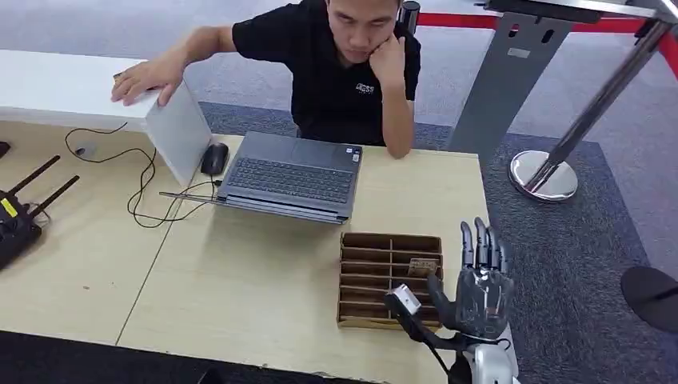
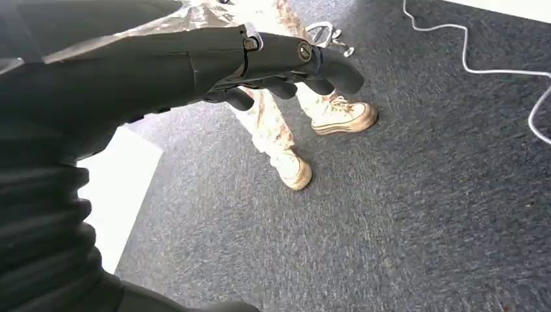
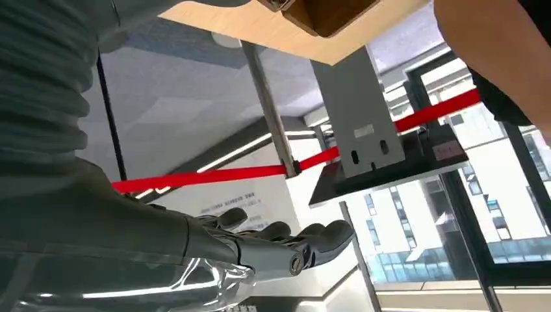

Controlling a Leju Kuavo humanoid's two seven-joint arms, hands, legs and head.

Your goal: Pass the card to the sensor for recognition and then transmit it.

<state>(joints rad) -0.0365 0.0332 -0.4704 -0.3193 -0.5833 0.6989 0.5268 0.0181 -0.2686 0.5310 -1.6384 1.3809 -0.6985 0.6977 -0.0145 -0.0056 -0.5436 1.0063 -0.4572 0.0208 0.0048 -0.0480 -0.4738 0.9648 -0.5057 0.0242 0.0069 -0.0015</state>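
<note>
Holding my right hand [image 1: 480,288] upright at the near right corner of the table [image 1: 240,280], fingers [image 1: 478,244] straight and spread, palm empty, thumb pointing toward the brown slotted card tray [image 1: 389,280]. Tray sits just beside that hand on its thumb side, touching or nearly so from the head view; can't tell which. One card [image 1: 422,266] stands in a slot in the tray's hand-side column, just ahead of my thumb, not held. Right wrist view confirms fingers extended with nothing between them, red barrier belt [image 3: 214,175] and windows beyond. My left hand [image 2: 286,65] hangs low over grey carpet [image 2: 390,227], fingers loosely curled, holding nothing; a person's shoes [image 2: 338,114] stand on the carpet past the fingertips. Past the tray, farther from my right hand, an open laptop [image 1: 292,176] with a black mouse [image 1: 213,158] beside it, and a person [image 1: 344,72] seated behind the table, one hand on a white box [image 1: 172,120]. Black antenna device [image 1: 20,212] lies at the left edge of the table, well apart from my right hand. Sensor: can't tell which item it is.
</note>
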